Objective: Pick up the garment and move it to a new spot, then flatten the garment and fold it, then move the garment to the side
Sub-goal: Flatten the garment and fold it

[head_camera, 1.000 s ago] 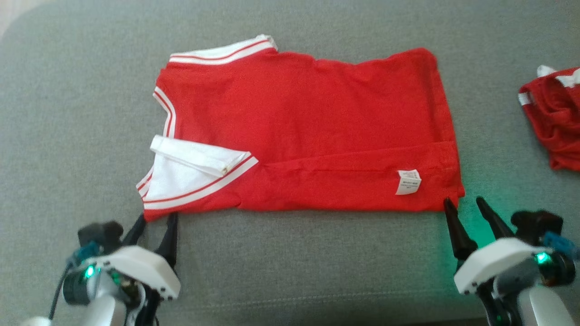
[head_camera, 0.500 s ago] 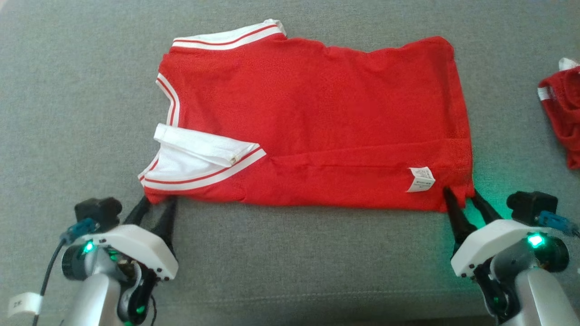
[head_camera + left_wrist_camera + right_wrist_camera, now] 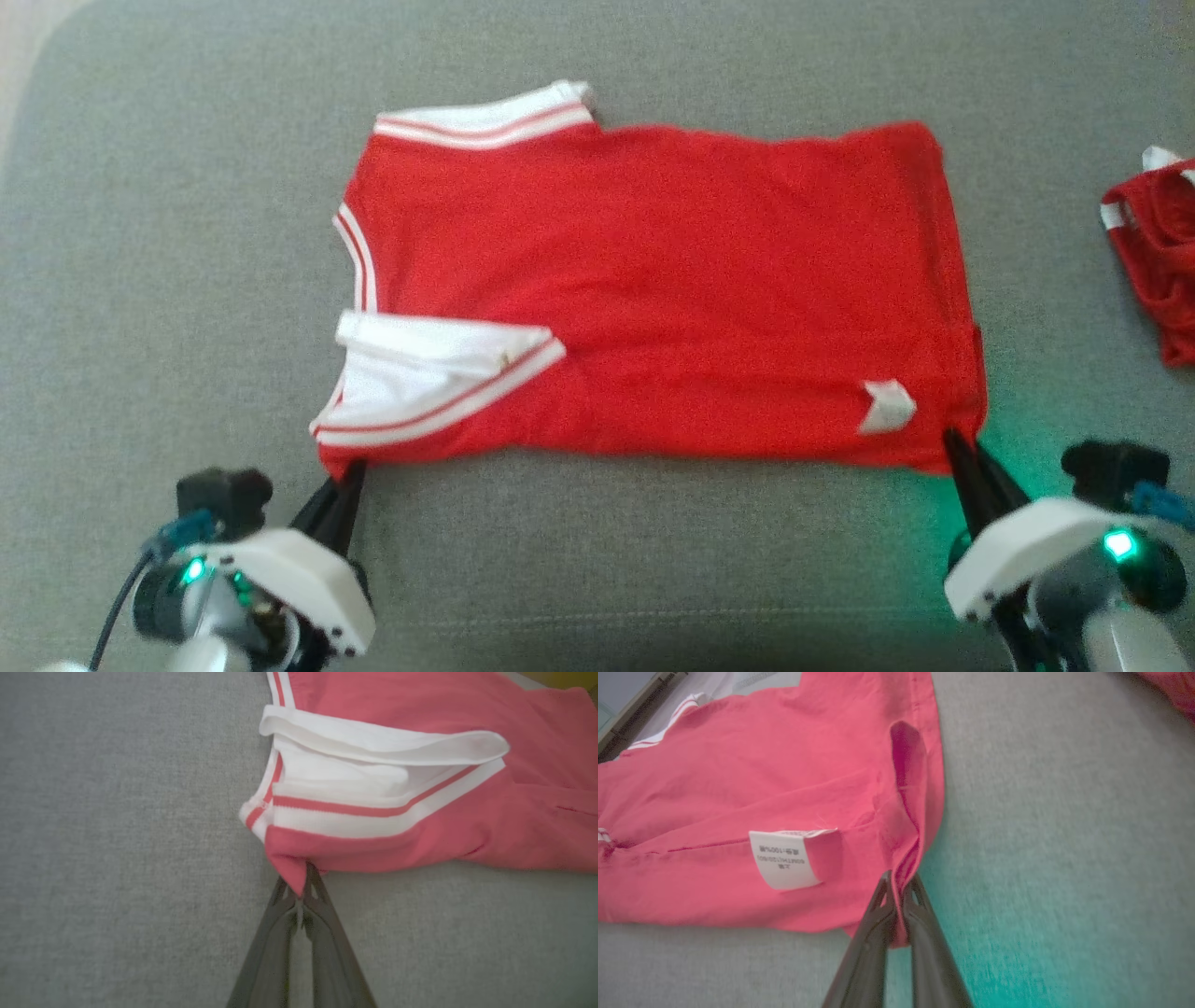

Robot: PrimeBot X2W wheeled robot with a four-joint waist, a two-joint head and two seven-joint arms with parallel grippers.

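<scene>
i am looking down at a red short-sleeved shirt with white striped trim (image 3: 653,280), which is lying spread flat across the middle of a grey woven fabric surface (image 3: 168,233). its long side is running left to right, with the neck end pointing toward the surface's left edge and the hem end toward the right edge. a white folded sleeve is lying on the shirt's near left part, just above a white band with a red stripe.

my left gripper (image 3: 347,474) is sitting at the shirt's near left corner. in the left wrist view its two dark fingers are pressing together on a small point of red cloth just below the striped band, so it is pinching the shirt there.

my right gripper (image 3: 956,446) is sitting at the near right corner, at the hem. in the right wrist view its fingers are closing tight on the hem edge, and the cloth is bunching into a narrow ridge running up from the fingertips. a white rectangular care label (image 3: 784,858) is lying on the red cloth just to the left of that grip, one end curling over.

a green glow (image 3: 1013,439) is showing on the surface beside the right gripper. a crumpled red garment with white trim (image 3: 1158,271) is lying apart from the shirt, at the surface's right edge.
</scene>
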